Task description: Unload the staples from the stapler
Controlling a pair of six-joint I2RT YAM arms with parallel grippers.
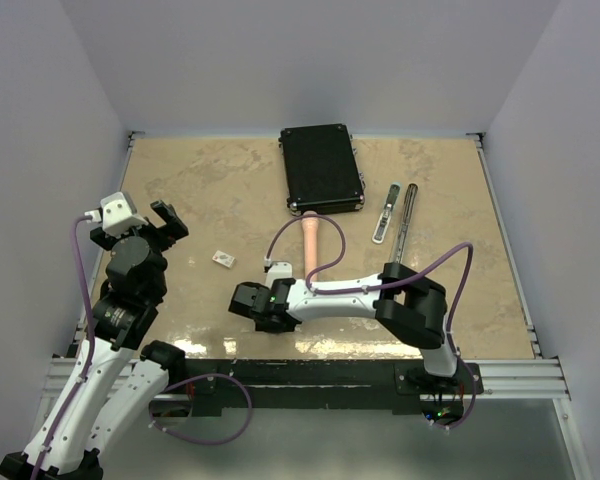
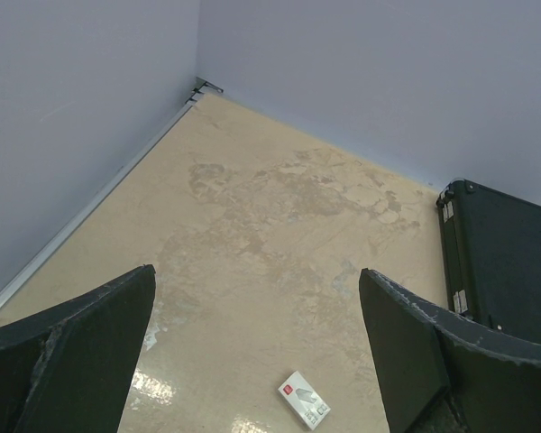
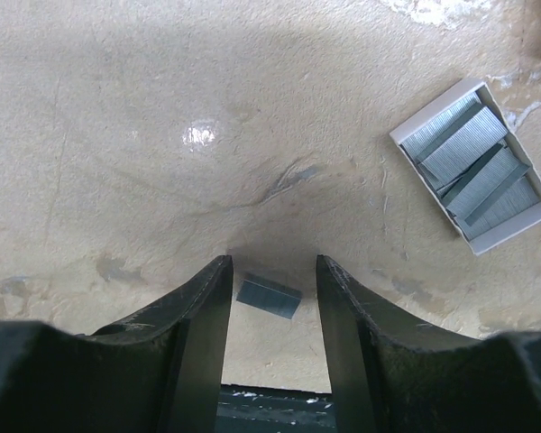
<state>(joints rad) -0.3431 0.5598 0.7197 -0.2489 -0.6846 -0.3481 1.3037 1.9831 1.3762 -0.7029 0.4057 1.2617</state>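
Your right claw point(image 3: 272, 262) is low over the table point(image 1: 200, 190), close to its near edge, jaws partway apart and gripping nothing. Its wrist view gives you what the overhead view hides: a short strip of staples point(image 3: 269, 296) lying flat on the table between the two fingers, with a gap on each side. Beyond it, to the right in that view, a small white box point(image 3: 399, 135) holds more strips point(image 3: 469, 149), stacked askew. From above, that box is hidden by your right arm.

Your left claw point(image 2: 257, 280) hangs over the table's left edge, jaws wide and empty, and its wrist view catches the white card point(image 2: 305, 400) below. Farther off, a silvery metal bar point(image 1: 385, 213) and a darker one point(image 1: 408, 210) lie toward the right edge. The black case point(image 1: 323, 168) sits at the far edge.
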